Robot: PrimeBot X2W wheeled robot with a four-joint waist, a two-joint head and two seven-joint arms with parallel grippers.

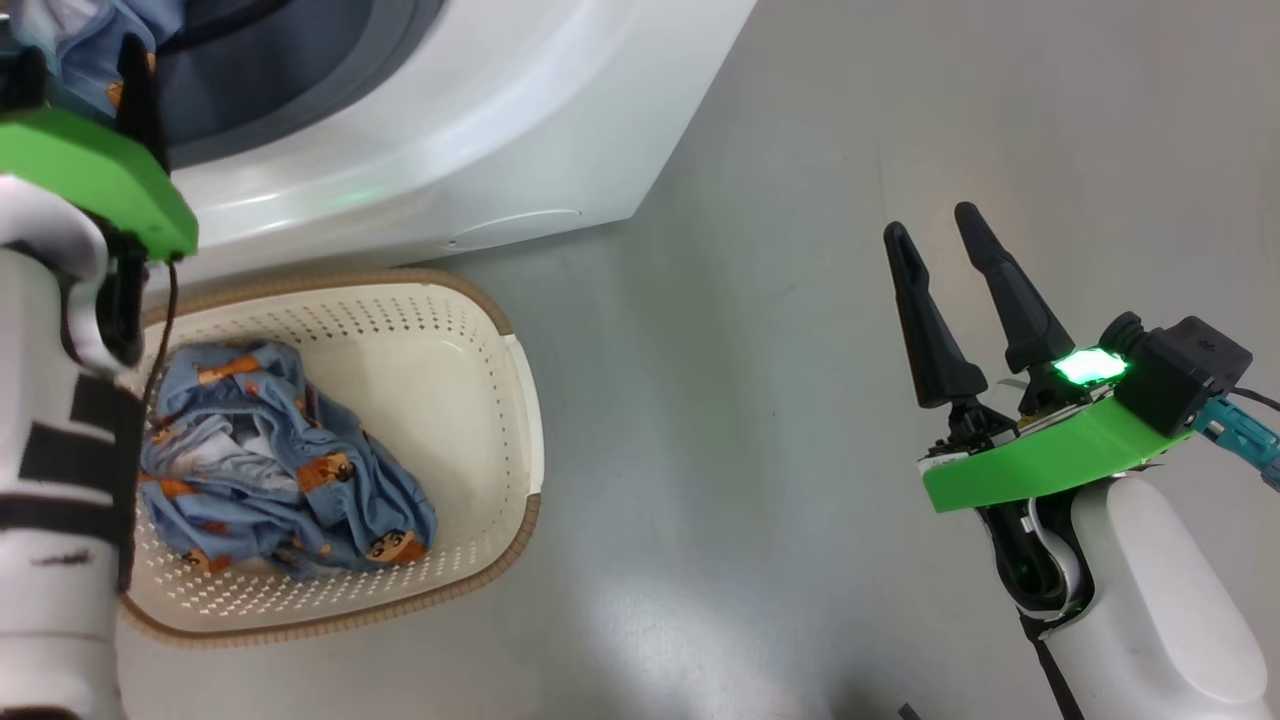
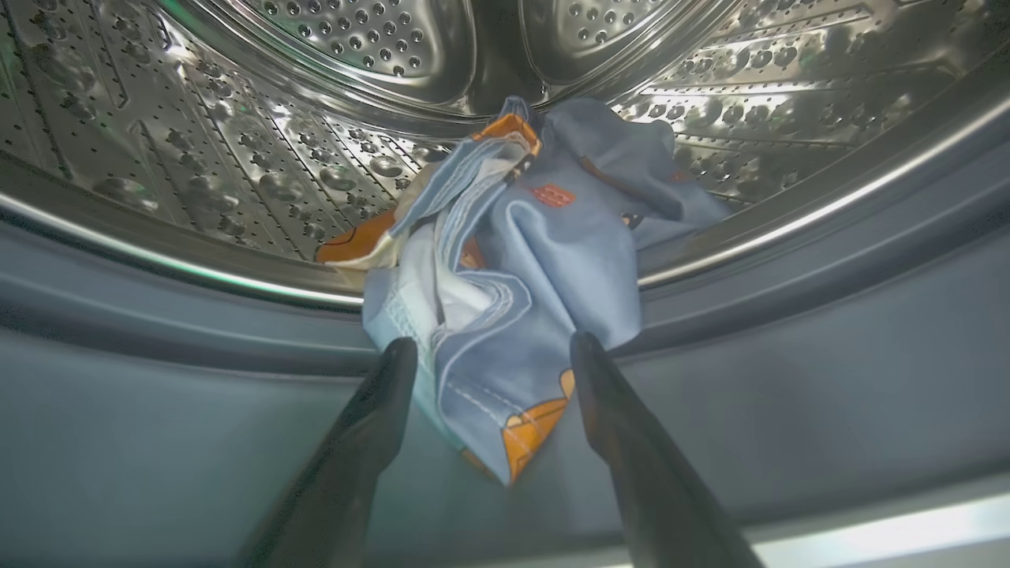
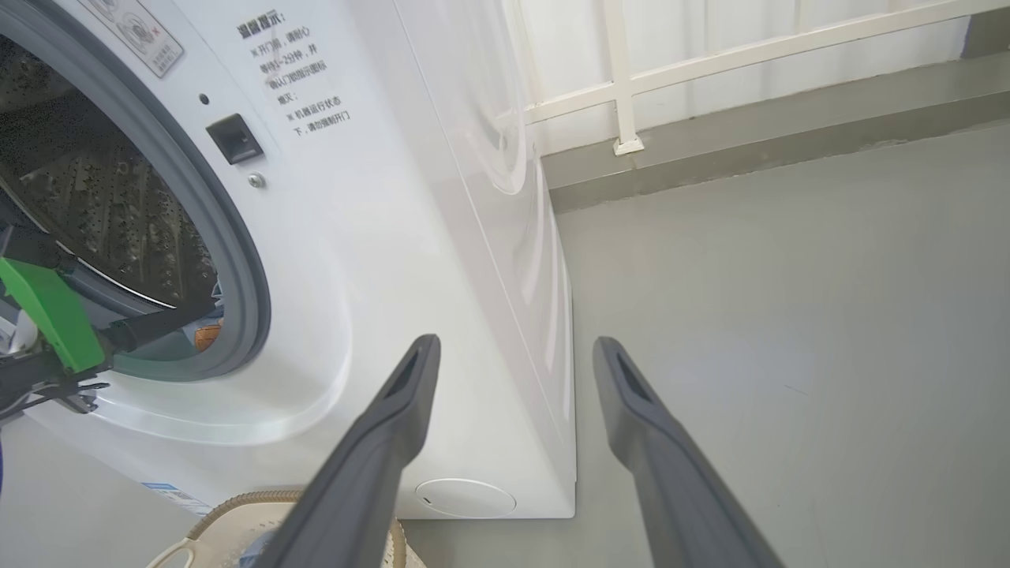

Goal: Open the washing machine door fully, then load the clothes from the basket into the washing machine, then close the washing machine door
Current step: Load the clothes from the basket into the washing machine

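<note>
Left wrist view: clothes [image 2: 513, 260] drape lengthwise over the drum lip [image 2: 197, 272], corner toward the spread left hand [image 2: 493, 343].

Glossy grey floor [image 1: 760, 400] (white railing [image 3: 618, 79] behind)

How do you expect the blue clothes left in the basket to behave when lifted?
The clothes lie crumpled in soft folds, so they will probably flop and drape. They look thin, likely light. The piece draped over the drum lip suggests trailing ends may snag.
</note>
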